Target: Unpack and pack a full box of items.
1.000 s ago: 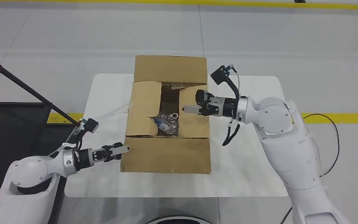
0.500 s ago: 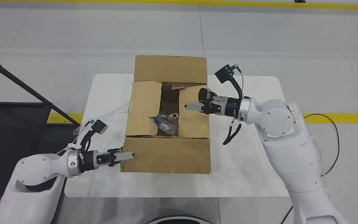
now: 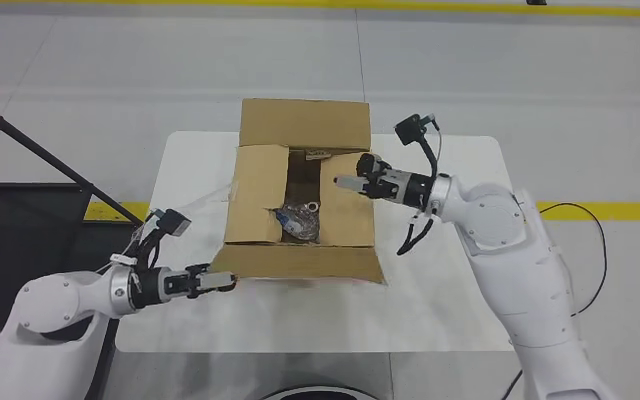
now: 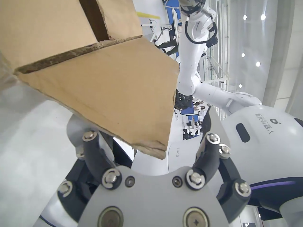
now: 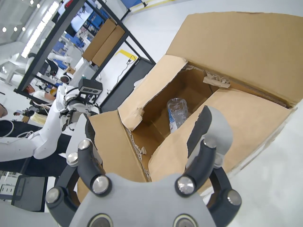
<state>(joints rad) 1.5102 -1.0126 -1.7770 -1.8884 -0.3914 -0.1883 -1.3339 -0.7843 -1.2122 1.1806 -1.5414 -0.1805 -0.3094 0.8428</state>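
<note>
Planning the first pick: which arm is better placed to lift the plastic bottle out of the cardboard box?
Right. The right hand, open, hovers over the cardboard box beside its opening, facing the plastic bottle inside. The left hand sits outside, at a corner of the front flap.

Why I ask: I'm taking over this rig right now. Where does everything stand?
Tools: the left tool is open, with the left corner of the near flap between its fingers. The right tool is open, over the right flap.
Things: the box stands on the table with its far flap folded out and its side flaps partly in. A bottle lies inside.
Done: the top is partly closed.
Left: probably fold the flaps shut, with the bottle left inside.
</note>
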